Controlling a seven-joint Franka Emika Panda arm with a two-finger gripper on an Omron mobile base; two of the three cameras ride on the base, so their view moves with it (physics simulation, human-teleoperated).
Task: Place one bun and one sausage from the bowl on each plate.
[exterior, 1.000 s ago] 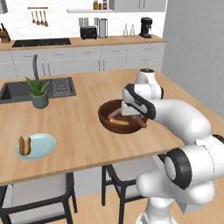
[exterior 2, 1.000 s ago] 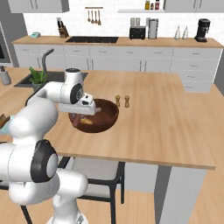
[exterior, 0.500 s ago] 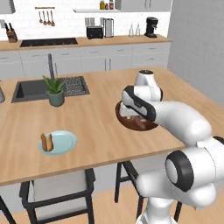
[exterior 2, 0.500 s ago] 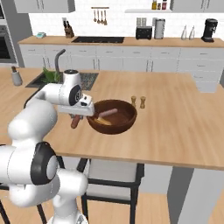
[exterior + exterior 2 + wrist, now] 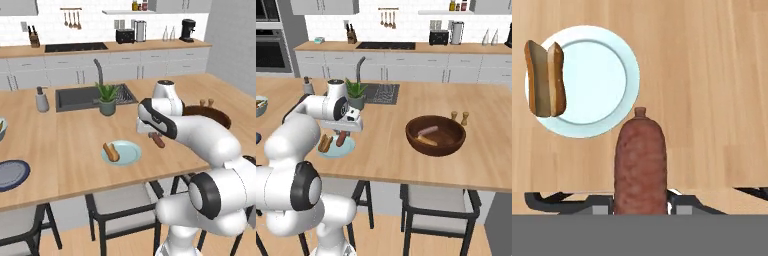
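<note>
Now the sausage (image 5: pixel 639 165) has been carried away from the bowl (image 5: pixel 436 135) and is held near the pale-blue plate (image 5: pixel 607 80), where a bun (image 5: pixel 544 77) already lies. The gripper (image 5: pixel 639 202) is clenched on the sausage; release over this plate is judged next.

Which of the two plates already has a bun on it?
The pale light-blue plate, the one near the gripper; a bun lies at its edge. The dark blue plate, further along the counter, is bare.
</note>
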